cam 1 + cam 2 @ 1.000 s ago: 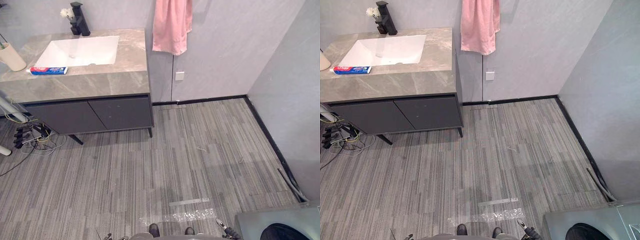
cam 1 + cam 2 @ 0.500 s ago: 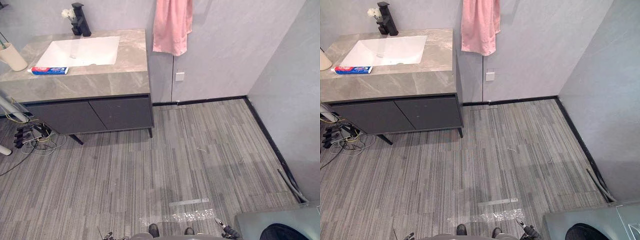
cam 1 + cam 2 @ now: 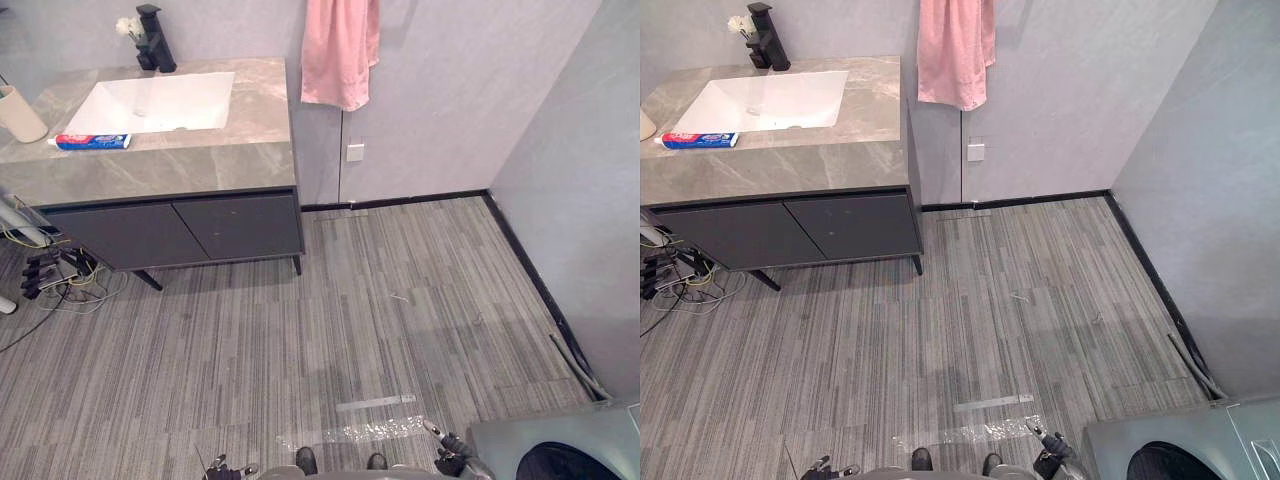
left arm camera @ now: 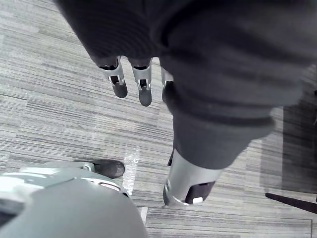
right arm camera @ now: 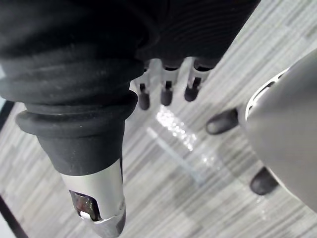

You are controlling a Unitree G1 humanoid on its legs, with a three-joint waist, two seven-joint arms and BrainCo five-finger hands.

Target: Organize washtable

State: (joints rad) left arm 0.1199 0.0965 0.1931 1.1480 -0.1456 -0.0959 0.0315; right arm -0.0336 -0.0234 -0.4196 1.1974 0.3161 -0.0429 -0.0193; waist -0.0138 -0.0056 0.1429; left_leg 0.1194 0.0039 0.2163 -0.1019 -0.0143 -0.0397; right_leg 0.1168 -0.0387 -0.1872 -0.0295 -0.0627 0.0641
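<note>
On the left hand (image 4: 143, 87) and the right hand (image 5: 166, 94) the fingers (image 4: 119, 84) are seen hanging straight and slack, with nothing held. The floor (image 3: 330, 340) lies beneath both, well apart from the bench (image 3: 200, 165). On that bench the basin (image 3: 155, 100) is taken as the landmark. The toothpaste tube (image 3: 92, 142) lies flat just in front of the basin's near left corner, and the cup (image 3: 20, 112) stands upright to the basin's left. A black tap (image 3: 152, 40) stands behind the basin, and a pink towel (image 3: 340, 50) hangs on the wall to its right. The tube is judged light, soft and smooth, so it is best pinched across its body, gently enough that nothing is squeezed out. The cup is judged light, rigid and perhaps breakable. It should be wrapped round its middle and kept upright.
</note>
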